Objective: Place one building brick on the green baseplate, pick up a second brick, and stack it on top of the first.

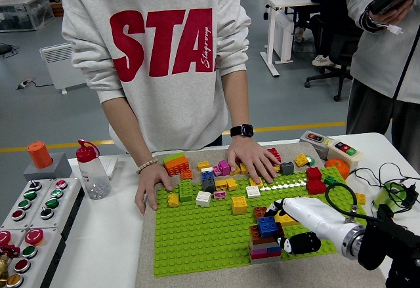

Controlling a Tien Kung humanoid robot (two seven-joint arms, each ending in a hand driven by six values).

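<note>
The green baseplate [197, 235] lies on a grey mat in the middle of the table. Near its front right stands a short stack of bricks [264, 247] with a blue brick [266, 226] on top. My right hand [286, 225], white with black fingertips, reaches in from the lower right. One finger sits behind the blue brick and the thumb [300, 242] in front of it, to its right, so the hand is shut on it. Loose bricks [223, 180] lie scattered along the far part of the plate. My left arm is out of view.
A person stands at the far side, one hand [149, 184] on the plate's left edge and the other hand [252, 160] resting on the loose bricks. A button box [29, 209] and a bottle [94, 170] stand left. A switch box [331, 147], an orange ball [338, 168] and cables [387, 193] lie right.
</note>
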